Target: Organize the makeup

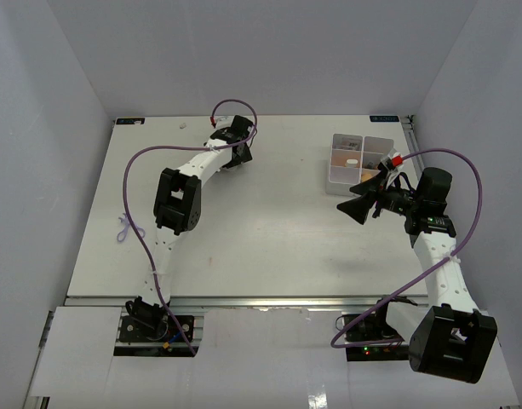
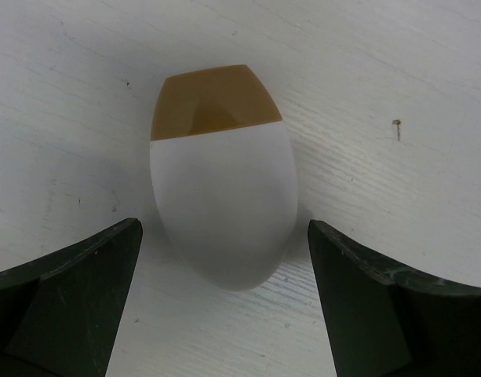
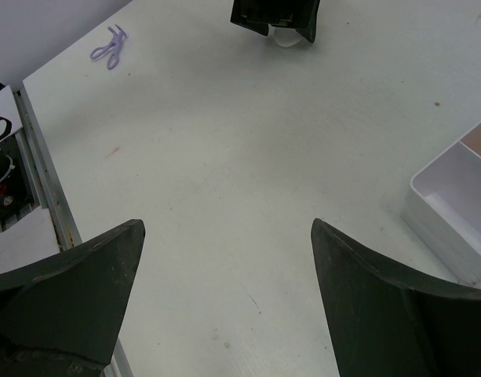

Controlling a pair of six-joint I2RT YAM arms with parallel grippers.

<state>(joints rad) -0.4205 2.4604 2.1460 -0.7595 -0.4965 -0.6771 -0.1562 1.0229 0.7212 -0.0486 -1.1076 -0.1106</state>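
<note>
You're hovering your left claw (image 2: 224,228), spread wide, around the oval piece (image 2: 223,196) (nothing gripped yet). Closing on it comes next; your right claw (image 1: 360,198) is hanging open, empty.

oval piece (image 2: 224,212): showing glossy white, mustard-brown at one end
table (image 1: 269,239): looking plain white
box (image 1: 360,164): white too, sitting near the table's far right corner
cables (image 1: 126,192): running purple
arms (image 1: 197,170): going white-and-black

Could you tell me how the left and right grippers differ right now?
The left gripper is low, straddling the white-and-brown oval piece; the right gripper has only table between its fingers. The left is near the table's far edge; the right is near the white box. Both are open.
</note>
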